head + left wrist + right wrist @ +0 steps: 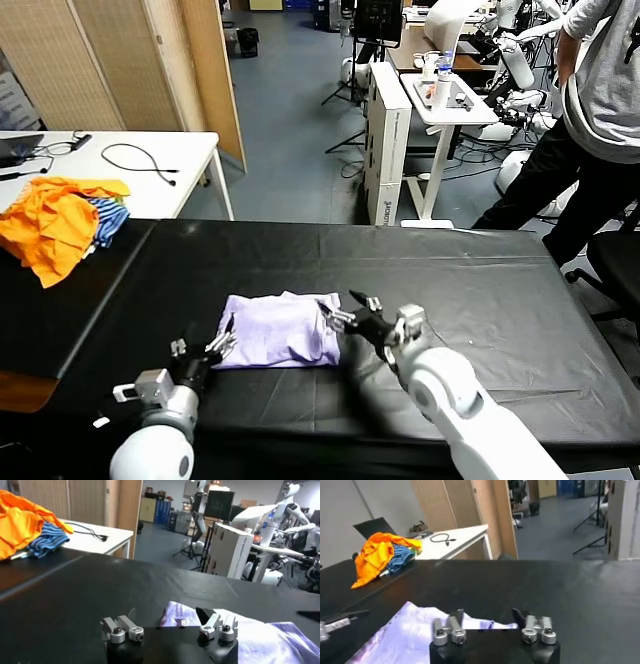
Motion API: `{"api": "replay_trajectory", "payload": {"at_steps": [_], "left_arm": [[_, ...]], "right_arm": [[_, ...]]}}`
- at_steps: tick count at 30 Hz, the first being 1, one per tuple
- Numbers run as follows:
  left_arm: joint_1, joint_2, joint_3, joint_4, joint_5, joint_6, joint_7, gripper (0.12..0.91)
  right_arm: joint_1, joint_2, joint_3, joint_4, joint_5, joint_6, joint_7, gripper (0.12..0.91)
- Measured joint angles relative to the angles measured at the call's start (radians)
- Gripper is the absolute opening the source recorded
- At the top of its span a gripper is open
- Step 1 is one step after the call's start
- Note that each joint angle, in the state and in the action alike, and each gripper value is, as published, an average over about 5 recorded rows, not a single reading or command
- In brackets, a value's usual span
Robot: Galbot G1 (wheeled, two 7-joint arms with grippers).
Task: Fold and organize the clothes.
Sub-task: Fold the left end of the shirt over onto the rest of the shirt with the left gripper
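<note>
Metal jaws spread on my right gripper (346,307) and left gripper (210,347), both empty | pale lavender cotton t-shirt (280,330) folded between them, near black table's (480,290) front edge | risk: a fingertip catches cloth, undoing my fold

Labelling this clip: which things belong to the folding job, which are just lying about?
In the job:
- lavender t-shirt, folded on the black table
- left gripper, jaws open, at the shirt's left edge
- right gripper, jaws open, at its right edge

Lying about:
- orange and striped heap
- cable on the white table
- person behind
</note>
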Motion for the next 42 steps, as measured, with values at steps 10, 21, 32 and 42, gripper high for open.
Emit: {"api": "replay_trajectory", "payload": {"at_steps": [10, 21, 32, 42], "left_arm": [[0.002, -0.005, -0.001, 0.002, 0.003, -0.002, 0.000, 0.907], [0.011, -0.005, -0.004, 0.003, 0.004, -0.007, 0.001, 0.907], [0.021, -0.008, -0.005, 0.003, 0.007, -0.012, 0.002, 0.907], [0.014, -0.006, -0.005, 0.009, 0.008, -0.013, 0.003, 0.907]], "right_arm": [[-0.036, -0.049, -0.071, 0.005, -0.220, 0.075, -0.050, 0.907], [-0.022, -0.025, -0.144, -0.023, -0.281, 0.087, -0.050, 0.857], [-0.009, -0.018, -0.148, -0.037, -0.258, 0.071, -0.037, 0.326], [-0.034, -0.047, -0.082, -0.014, -0.131, -0.061, -0.016, 0.146]]}}
